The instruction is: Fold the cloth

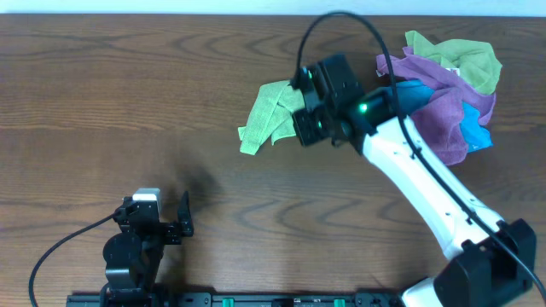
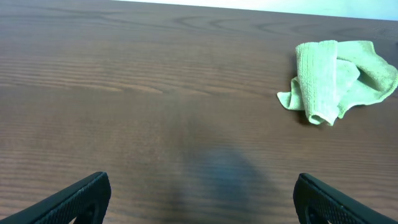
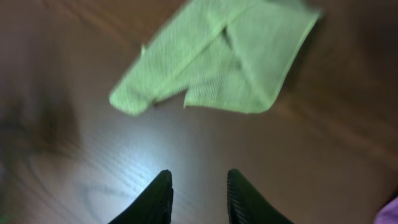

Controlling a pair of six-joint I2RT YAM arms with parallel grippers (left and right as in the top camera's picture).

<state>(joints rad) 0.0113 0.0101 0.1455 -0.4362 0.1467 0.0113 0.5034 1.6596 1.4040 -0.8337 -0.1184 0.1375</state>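
A crumpled light green microfibre cloth (image 1: pixel 266 115) lies on the brown wooden table (image 1: pixel 128 94), in the far half and a little right of centre. It is partly doubled over itself, with 1 narrow flap reaching toward the near left. The right gripper (image 3: pixel 199 180), black on a white arm, is just beside the cloth's right edge in the overhead view. From the right wrist its 2 fingers (image 3: pixel 158 196) stand a small way apart with nothing between them, released. A strip of bare wood separates the fingertips from the cloth, so they are not touching it. The left gripper (image 2: pixel 202 183) sits near the front left edge of the table, well apart from the cloth. Its 2 fingers are spread wide and hold nothing, and the cloth shows far ahead at the upper right of its view. At the far right of the table, a heap of purple, green and blue cloths (image 1: pixel 444 85) lies partly behind the right arm. A black cable (image 1: pixel 341 17) arches above that arm.
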